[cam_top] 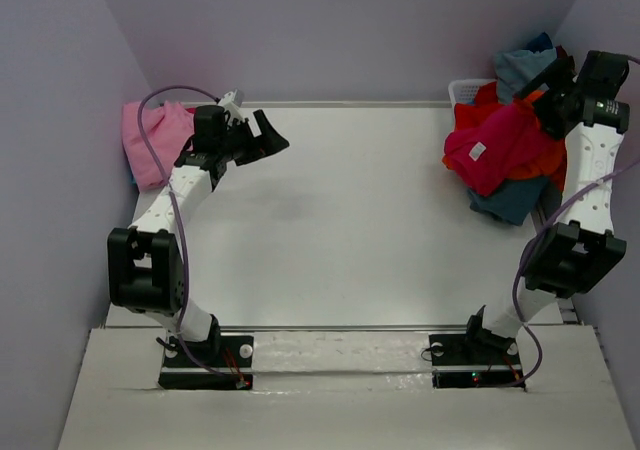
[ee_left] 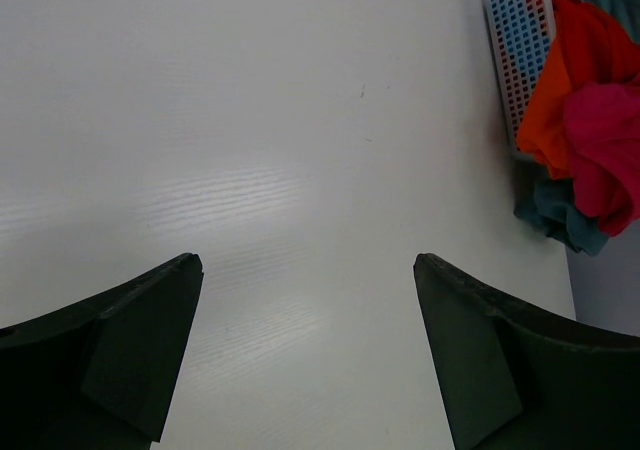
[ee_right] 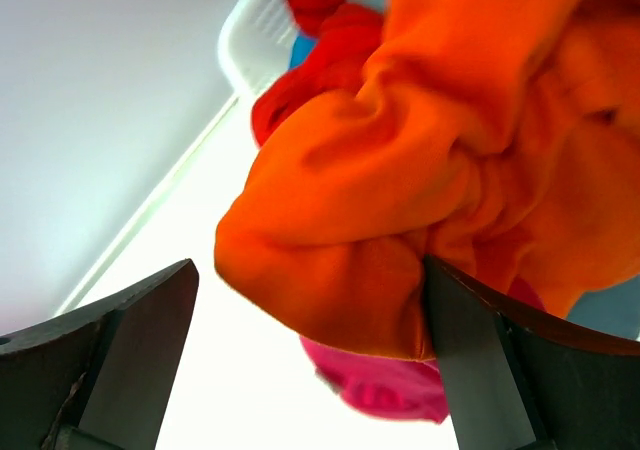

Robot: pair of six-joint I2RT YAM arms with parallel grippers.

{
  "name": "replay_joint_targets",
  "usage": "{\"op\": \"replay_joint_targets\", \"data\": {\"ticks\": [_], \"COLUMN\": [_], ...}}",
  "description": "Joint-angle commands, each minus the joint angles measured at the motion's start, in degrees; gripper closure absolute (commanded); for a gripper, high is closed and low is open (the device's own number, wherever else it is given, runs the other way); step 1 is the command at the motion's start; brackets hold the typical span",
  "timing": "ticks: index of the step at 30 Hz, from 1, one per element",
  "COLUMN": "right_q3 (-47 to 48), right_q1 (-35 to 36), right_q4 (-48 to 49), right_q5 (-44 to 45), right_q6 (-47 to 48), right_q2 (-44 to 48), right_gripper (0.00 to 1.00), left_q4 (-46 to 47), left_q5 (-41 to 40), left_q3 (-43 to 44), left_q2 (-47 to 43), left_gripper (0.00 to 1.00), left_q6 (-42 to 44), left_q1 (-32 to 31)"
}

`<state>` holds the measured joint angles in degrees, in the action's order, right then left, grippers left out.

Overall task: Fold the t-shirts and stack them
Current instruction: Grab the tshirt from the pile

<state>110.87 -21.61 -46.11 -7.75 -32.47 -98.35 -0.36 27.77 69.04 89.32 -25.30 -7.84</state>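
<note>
The t-shirts [cam_top: 505, 155] are heaped at the table's [cam_top: 350, 220] far right corner, spilling out of a white basket [cam_top: 465, 90]. One light pink tee [cam_top: 155, 140] lies at the far left corner. My right gripper [ee_right: 310, 270] is released, jaws wide, with a fold of the orange tee [ee_right: 400, 200] bulging between them. If I close here, I reckon I could pinch the crimson tee [cam_top: 490, 145] along with it and drag the heap, perhaps the basket too, over the right edge. My left gripper [ee_left: 308, 260] hangs released over bare table.
</note>
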Motion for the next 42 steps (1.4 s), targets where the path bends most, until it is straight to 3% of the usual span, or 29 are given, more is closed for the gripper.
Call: {"op": "replay_joint_targets", "data": {"ticks": [1,13,18,22,23,24,26,33,42], "right_q3": [-3.6,-7.9,-1.9,6.8,11.5,13.9,20.4,27.6,30.5], "right_q1": [3.1,3.1,3.1,3.1,3.1,3.1,3.1,1.3,-4.1], "right_q4": [0.0,2.0,0.2,-2.7,-4.5,-5.6,-8.0,-7.3,-6.3], "right_q5": [-2.5,-2.1,1.8,3.6,4.1,4.2,6.5,11.3,17.6], "right_q6": [2.3,3.3,3.0,2.0,1.9,1.8,1.1,-1.0,-4.4], "right_q2": [4.8,3.1,-1.3,-5.9,-8.3,-9.7,-12.7,-14.9,-10.3], "right_gripper": [0.02,0.03,0.07,0.27,0.44,0.54,0.93,0.93,0.93], "left_q4": [0.7,0.4,0.4,0.4,0.4,0.4,-0.9,-0.8,-0.5], "left_q5": [0.5,0.5,0.8,0.8,0.7,0.8,0.8,1.1,1.3], "left_q3": [2.1,2.3,2.3,2.7,2.7,2.7,2.7,2.3,2.5], "left_q2": [-0.1,0.0,0.2,0.4,0.4,0.4,0.6,0.6,1.4], "left_gripper": [0.01,0.01,0.01,0.01,0.01,0.01,0.01,0.01,0.01], "left_q6": [0.9,1.3,1.6,1.9,2.0,2.0,2.0,2.1,1.7], "left_q1": [-0.9,-0.9,-0.9,-0.9,-0.9,-0.9,-0.9,-0.9,-1.4]}}
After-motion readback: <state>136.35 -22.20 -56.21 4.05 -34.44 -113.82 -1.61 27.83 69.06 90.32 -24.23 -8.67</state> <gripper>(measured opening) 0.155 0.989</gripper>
